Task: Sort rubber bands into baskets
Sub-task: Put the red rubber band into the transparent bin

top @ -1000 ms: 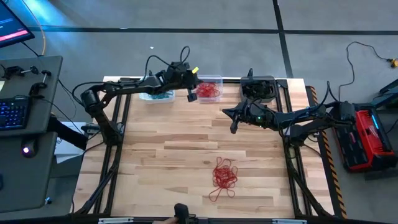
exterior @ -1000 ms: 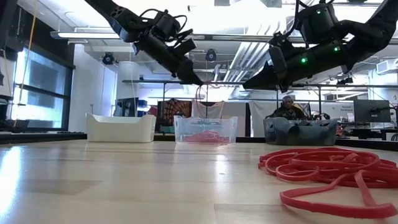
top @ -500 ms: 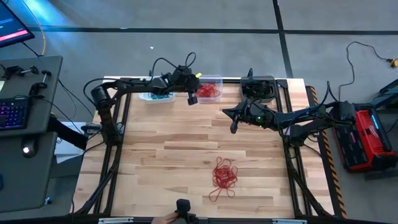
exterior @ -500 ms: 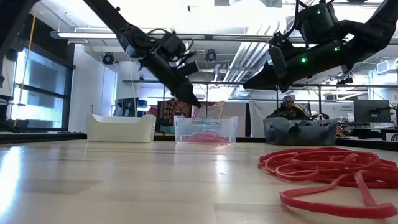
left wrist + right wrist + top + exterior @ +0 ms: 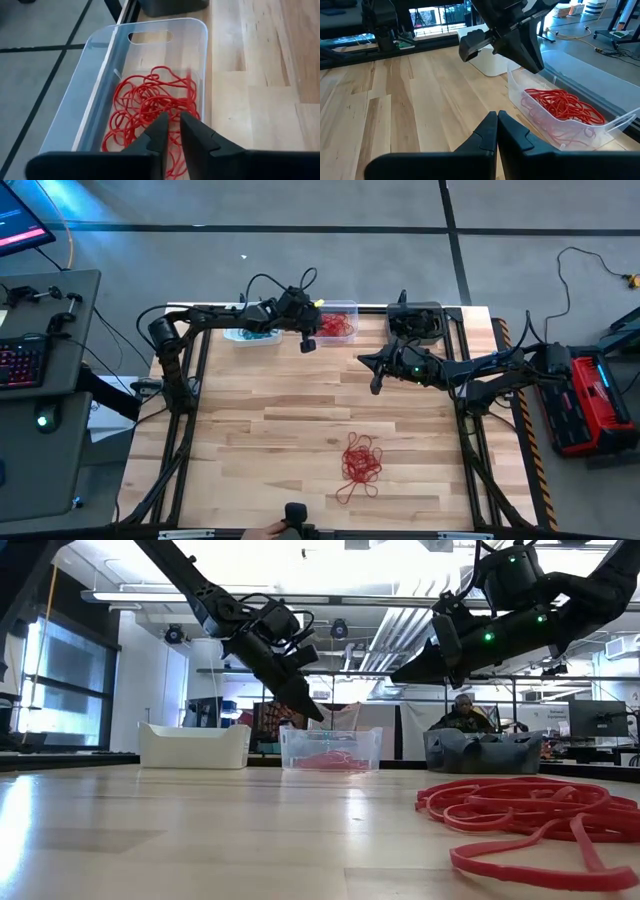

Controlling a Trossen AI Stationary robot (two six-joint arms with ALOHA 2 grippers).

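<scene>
Three baskets stand in a row along the far edge of the table, and I'll place the red bands in the middle one, the clear basket point(image 5: 337, 321). It already holds a good tangle of red rubber bands point(image 5: 152, 107) lying loose on its floor. To one side of it the white basket point(image 5: 250, 330) has some teal bands point(image 5: 262, 334) in it; to the other side sits the dark grey basket point(image 5: 415, 320), whose contents I cannot make out from here.

The left gripper point(image 5: 308, 343) hangs at the near rim of the clear basket, its fingers point(image 5: 161, 134) slightly parted with nothing between them, so I'd judge a red bunch has just been let go (the bands beneath it lie free, not pinched). The right gripper point(image 5: 375, 385) waits above bare wood, nearer the table's middle than the clear basket, its fingers together and holding nothing.

What is left looks plain enough: a pile of red bands point(image 5: 361, 460) sits on the table well apart from the clear basket, towards the near edge, with one loop trailing out of it. I see only red in that pile, so the remaining trips should all end at the clear basket. By my reckoning the sorting is well along but not finished.
</scene>
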